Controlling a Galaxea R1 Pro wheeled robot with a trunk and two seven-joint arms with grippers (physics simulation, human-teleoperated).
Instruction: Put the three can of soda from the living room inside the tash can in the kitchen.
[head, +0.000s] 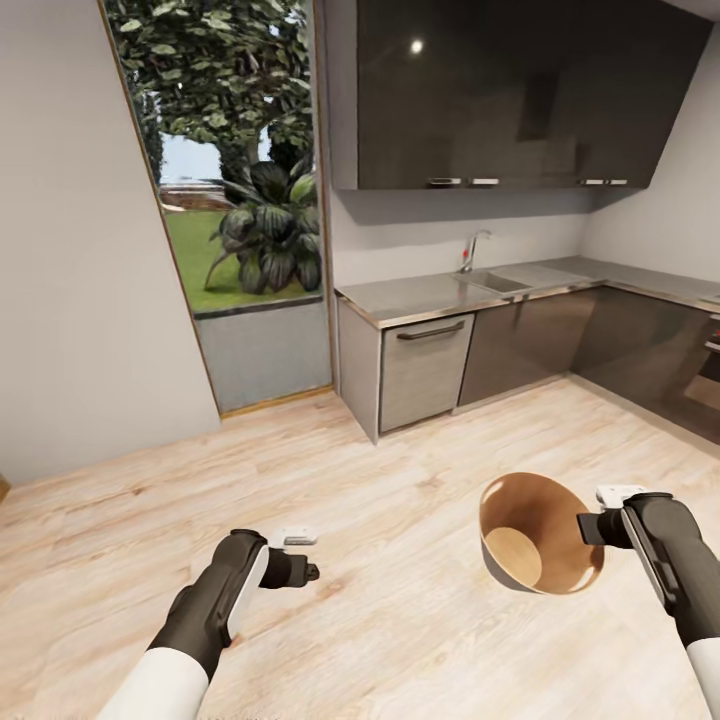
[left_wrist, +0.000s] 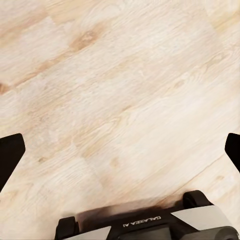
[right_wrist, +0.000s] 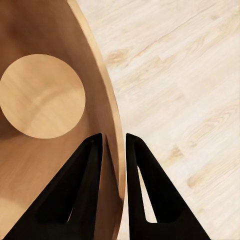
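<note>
I hold the tash can (head: 522, 508) off the wooden floor, tipped so that its smooth orange-brown inside and round bottom face me. My right gripper (head: 592, 526) is shut on its rim. In the right wrist view, one black finger is inside the wall (right_wrist: 55, 30) and one outside, gripper (right_wrist: 114, 142). No can lies inside the bin. My left gripper (head: 303, 563) hangs low over the bare floor, open with nothing between its fingers, gripper (left_wrist: 120, 150). The cans of soda are out of view.
A steel counter with a sink (head: 495, 282) and a dishwasher (head: 425, 368) runs along the far wall and turns down the right side. Dark wall cabinets (head: 520, 95) hang above. A tall window (head: 240, 200) onto a garden stands at the left. Light wood floor (head: 400, 620) lies before me.
</note>
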